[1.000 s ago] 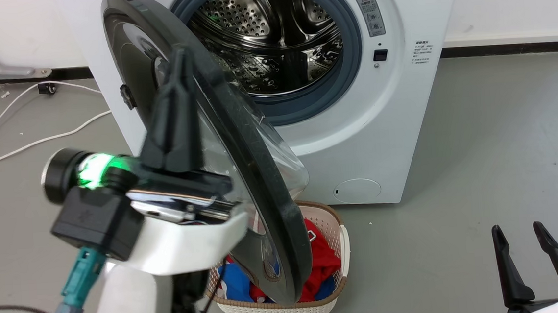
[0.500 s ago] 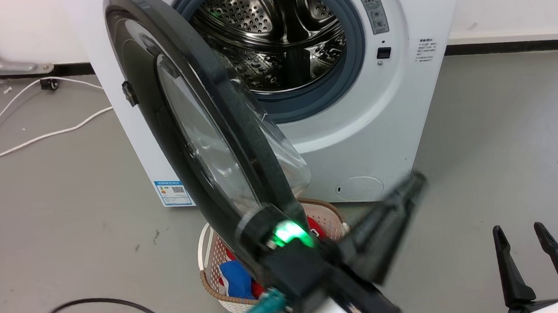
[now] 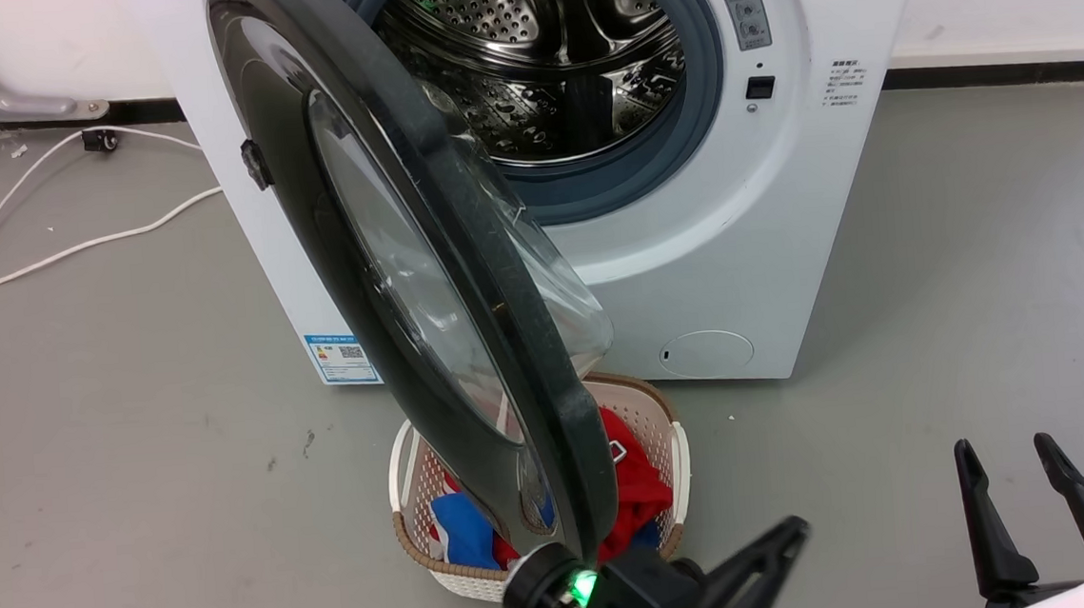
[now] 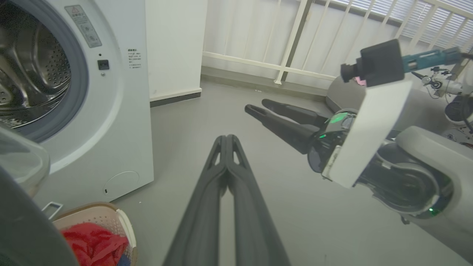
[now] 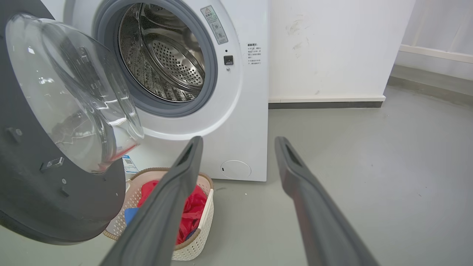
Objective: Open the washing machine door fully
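Since one second ago, the left claw (image 3: 792,530) has left the outer face of the washing machine door (image 3: 388,286) and swung low, just past the door's bottom edge. Its fingers are pressed together. Right claw (image 3: 1005,448): spread, idle, well apart.

Door position: part open, roughly square to the machine front (image 3: 749,261), hanging over the laundry basket (image 3: 676,447).

Step in hand: repositioning. The next move likely calls for pushing the inner face toward the hinge side. Open floor (image 3: 134,466) lies left; mind the white cable (image 3: 71,251).

Dark right gripper (image 3: 1002,444), white housing (image 4: 369,122), green light (image 4: 338,118)
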Controlling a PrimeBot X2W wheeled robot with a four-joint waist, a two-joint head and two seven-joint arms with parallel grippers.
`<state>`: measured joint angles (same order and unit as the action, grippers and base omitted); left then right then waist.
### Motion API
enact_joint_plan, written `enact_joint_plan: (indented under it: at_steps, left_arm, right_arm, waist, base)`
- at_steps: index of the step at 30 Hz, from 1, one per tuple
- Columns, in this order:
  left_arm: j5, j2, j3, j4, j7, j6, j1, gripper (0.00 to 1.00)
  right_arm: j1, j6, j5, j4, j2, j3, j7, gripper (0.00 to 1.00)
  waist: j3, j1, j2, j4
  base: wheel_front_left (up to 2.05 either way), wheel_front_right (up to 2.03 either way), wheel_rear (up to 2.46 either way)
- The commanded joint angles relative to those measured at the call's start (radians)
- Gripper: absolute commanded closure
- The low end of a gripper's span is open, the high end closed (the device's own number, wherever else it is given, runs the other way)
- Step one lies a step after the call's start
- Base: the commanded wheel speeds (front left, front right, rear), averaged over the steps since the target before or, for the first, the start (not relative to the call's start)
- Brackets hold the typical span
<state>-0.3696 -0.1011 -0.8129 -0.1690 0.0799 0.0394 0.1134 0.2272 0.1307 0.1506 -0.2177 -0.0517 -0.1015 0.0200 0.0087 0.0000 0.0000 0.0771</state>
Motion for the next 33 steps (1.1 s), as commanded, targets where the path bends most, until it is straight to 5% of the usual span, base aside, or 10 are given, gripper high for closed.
enact_joint_plan:
  at_steps: [1, 11, 33]
  left_arm:
    - [0.001, -0.003, 0.014, 0.023, -0.006, -0.016, -0.007, 1.00]
    - [0.001, -0.004, 0.126, 0.150, -0.059, -0.096, 0.046, 1.00]
    - [-0.036, -0.017, 0.187, 0.198, -0.093, -0.145, 0.039, 1.00]
  right_arm:
    - [-0.001, 0.000, 0.009, -0.001, 0.002, 0.001, 0.002, 0.00]
    - [-0.020, 0.000, 0.016, 0.008, 0.002, 0.001, 0.003, 0.00]
    - [-0.042, 0.000, 0.030, 0.050, 0.002, -0.006, -0.009, 0.00]
  waist:
    - [0.002, 0.0000, 0.0000, -0.001]
    - [0.018, 0.0000, 0.0000, -0.013]
    - [0.030, 0.0000, 0.0000, 0.024]
  base:
    - [0.00, 0.00, 0.00]
    - [0.00, 0.00, 0.00]
    - [0.00, 0.00, 0.00]
